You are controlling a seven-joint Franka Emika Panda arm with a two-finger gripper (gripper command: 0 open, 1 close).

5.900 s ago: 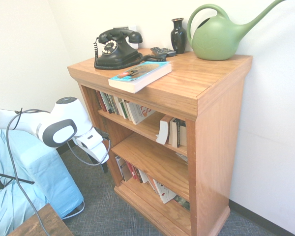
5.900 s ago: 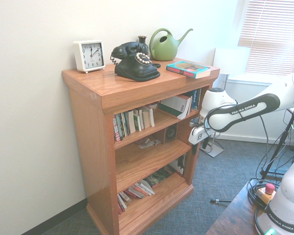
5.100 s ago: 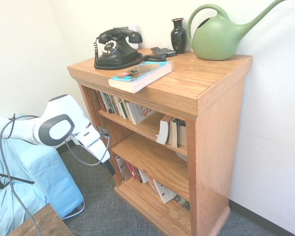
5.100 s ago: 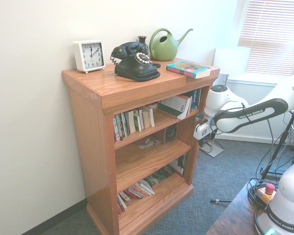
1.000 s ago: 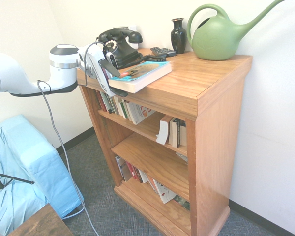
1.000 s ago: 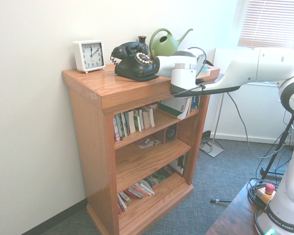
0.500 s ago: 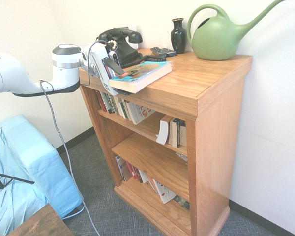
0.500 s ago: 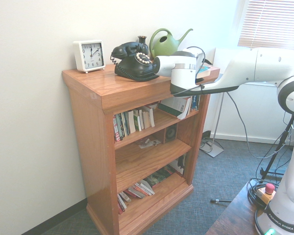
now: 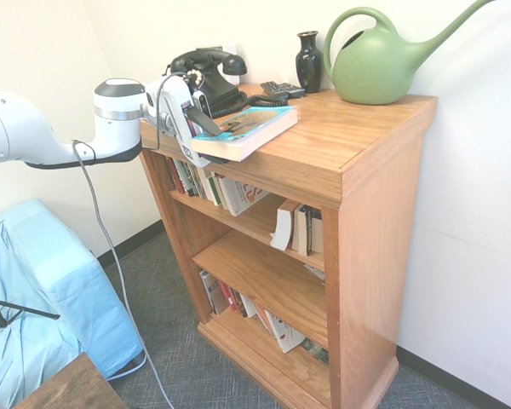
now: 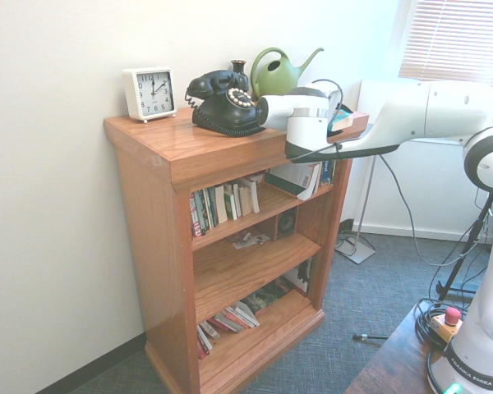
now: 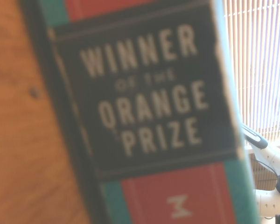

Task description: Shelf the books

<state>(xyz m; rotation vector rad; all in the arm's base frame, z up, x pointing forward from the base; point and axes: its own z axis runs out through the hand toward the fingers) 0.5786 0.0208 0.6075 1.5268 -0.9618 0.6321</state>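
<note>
The book (image 9: 254, 124), a thick turquoise-covered paperback with white page edges, lies flat near the front left edge of the bookcase top (image 9: 349, 141). My gripper (image 9: 203, 141) is at the book's near end, open. One dark finger (image 9: 208, 123) lies over the cover and the other sits below the overhanging end. In the wrist view the book's spine (image 11: 149, 107) fills the frame, blurred, reading "WINNER OF THE ORANGE PRIZE". From the other side only a sliver of the book (image 10: 345, 118) shows behind the arm.
A black telephone (image 9: 203, 81), a dark vase (image 9: 308, 60), a remote (image 9: 281, 88) and a green watering can (image 9: 375, 68) share the top, with a white clock (image 10: 149, 93) at its far end. Thinner books (image 9: 217, 187) stand and lean on the shelves below. A blue-covered seat (image 9: 43, 290) is at floor level.
The arm rose from beside the lower shelves to the bookcase top. Over the last second the gripper slid further onto the book's near end. The book has moved slightly.
</note>
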